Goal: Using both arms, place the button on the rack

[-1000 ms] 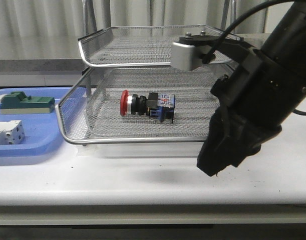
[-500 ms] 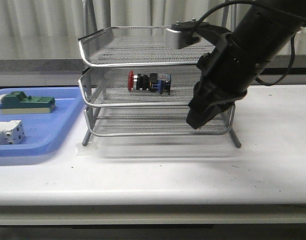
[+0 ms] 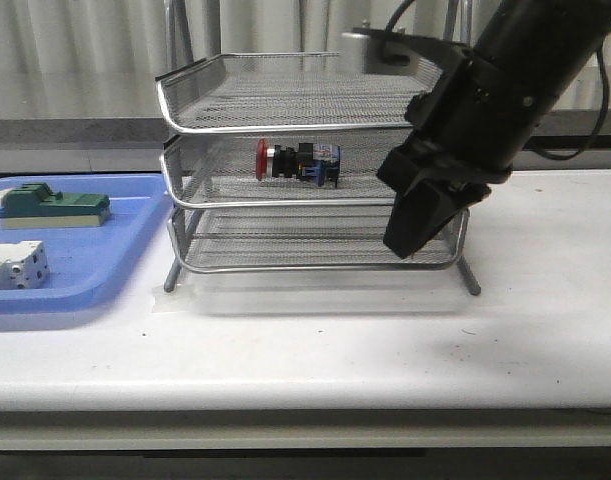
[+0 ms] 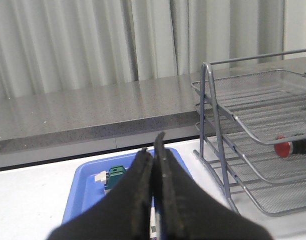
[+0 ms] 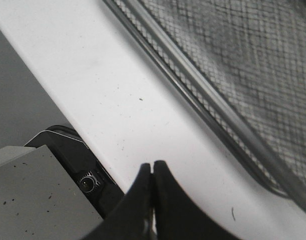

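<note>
The button (image 3: 295,162), red head to the left, lies on its side on the middle tier of the silver wire rack (image 3: 235,207). My right arm (image 3: 505,90) hangs in front of the rack's right end. Its gripper (image 3: 403,245) is shut and empty, pointing down beside the lowest tier. In the right wrist view the shut gripper (image 5: 152,167) is over white table next to the rack's mesh (image 5: 233,65). My left gripper (image 4: 154,145) is shut and empty, out of the front view; its camera sees the rack (image 4: 243,120) and the button (image 4: 288,147).
A blue tray (image 3: 85,290) lies on the table left of the rack, holding a green block (image 3: 50,205) and a white blocky part (image 3: 15,265). In the left wrist view the tray (image 4: 82,192) and green block (image 4: 116,176) lie beyond the fingers. A grey ledge and curtain are behind.
Earlier the rack with the button looked larger and nearer; now it stands farther back with three tiers showing. My right arm has shifted slightly up and right.
</note>
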Robot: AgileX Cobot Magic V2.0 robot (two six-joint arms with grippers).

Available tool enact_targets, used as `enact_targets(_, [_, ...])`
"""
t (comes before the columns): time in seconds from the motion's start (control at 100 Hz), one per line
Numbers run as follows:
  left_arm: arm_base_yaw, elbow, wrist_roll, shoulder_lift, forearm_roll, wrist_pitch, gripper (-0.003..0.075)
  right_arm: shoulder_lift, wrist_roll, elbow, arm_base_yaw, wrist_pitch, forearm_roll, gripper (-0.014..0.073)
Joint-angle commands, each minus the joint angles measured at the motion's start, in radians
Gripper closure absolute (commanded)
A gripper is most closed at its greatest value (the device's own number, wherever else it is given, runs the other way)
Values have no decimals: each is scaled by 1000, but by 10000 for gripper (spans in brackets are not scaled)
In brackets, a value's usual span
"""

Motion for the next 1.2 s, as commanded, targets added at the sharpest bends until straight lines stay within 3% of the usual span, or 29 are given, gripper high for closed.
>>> enact_targets(0.0, [0,-25,-8,11,-14,-85,740,-95,140,-32,-7,5,-76,655])
enact_targets(0.19, [0,-25,-8,11,-14,-85,740,-224,413,-32,-7,66,-347,655])
enact_targets(0.38, [0,-25,-8,11,-14,-85,740,-380,557,14,-7,72,-484,655])
enact_targets(0.9, [0,-25,-8,11,-14,-85,740,-923,623,342,-197,71,-494,655])
enact_targets(1.19, [0,-25,-8,11,-14,-85,740,-1248,654,497,-216,79,-494,655])
